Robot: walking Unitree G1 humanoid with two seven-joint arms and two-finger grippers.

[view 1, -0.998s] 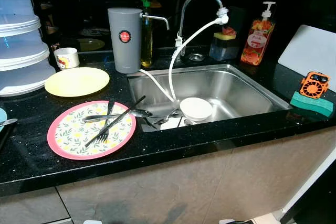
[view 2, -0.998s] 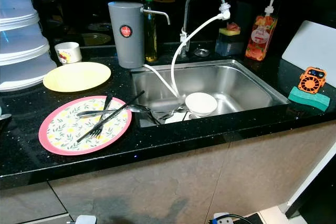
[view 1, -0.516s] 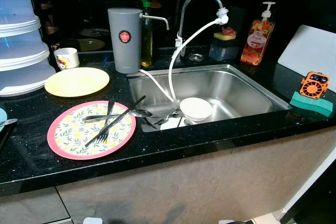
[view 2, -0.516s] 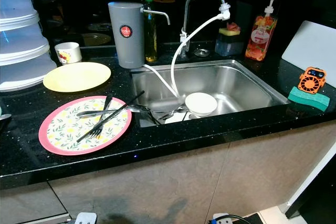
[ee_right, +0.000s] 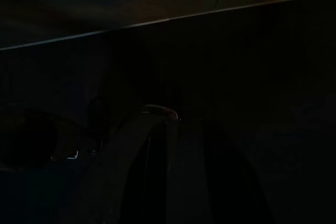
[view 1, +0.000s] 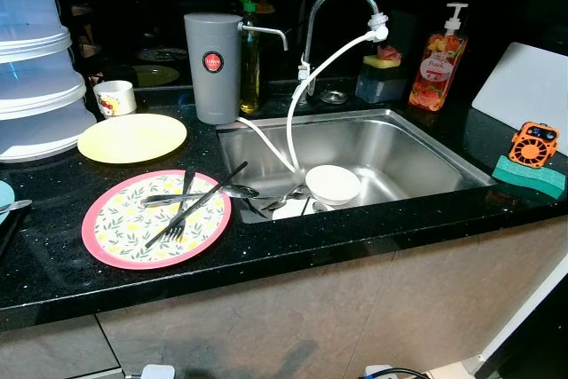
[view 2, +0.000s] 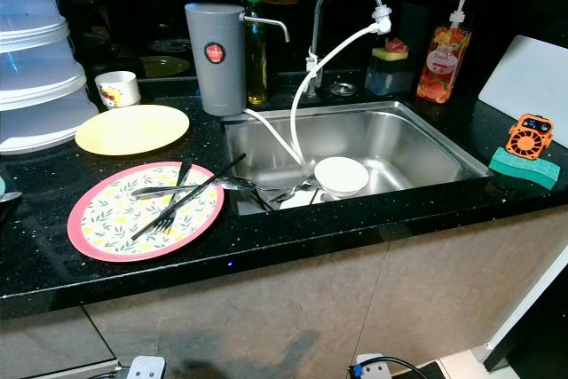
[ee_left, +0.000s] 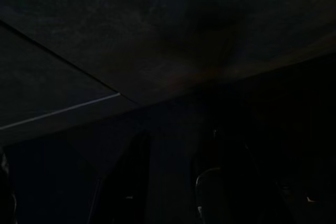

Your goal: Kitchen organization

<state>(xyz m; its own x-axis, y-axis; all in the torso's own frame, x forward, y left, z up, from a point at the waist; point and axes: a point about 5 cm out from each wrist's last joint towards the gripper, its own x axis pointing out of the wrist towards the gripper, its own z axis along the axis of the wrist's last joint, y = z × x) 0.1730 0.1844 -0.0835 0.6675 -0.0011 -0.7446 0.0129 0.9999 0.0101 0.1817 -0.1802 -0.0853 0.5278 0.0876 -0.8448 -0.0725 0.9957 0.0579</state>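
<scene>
Pink-rimmed plate [view 1: 156,217] lies on the counter [view 1: 53,264] left of the sink [view 1: 426,144], cutlery [view 1: 191,201] across it. We advise clearing cutlery first; both grippers' finger state: cannot tell.

Very dark wrist views. On the left end effector [ee_left: 173,182], 2 long black fingers are faintly made out. On the right end effector [ee_right: 178,166], 2 black fingers and a thin pale glinting edge are seen.

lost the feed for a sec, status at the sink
Both arms idle, wrist views dark. Pink patterned plate on counter, black fork and spoon across it; white bowl in sink. White hose hangs into the basin beside the bowl.
</scene>
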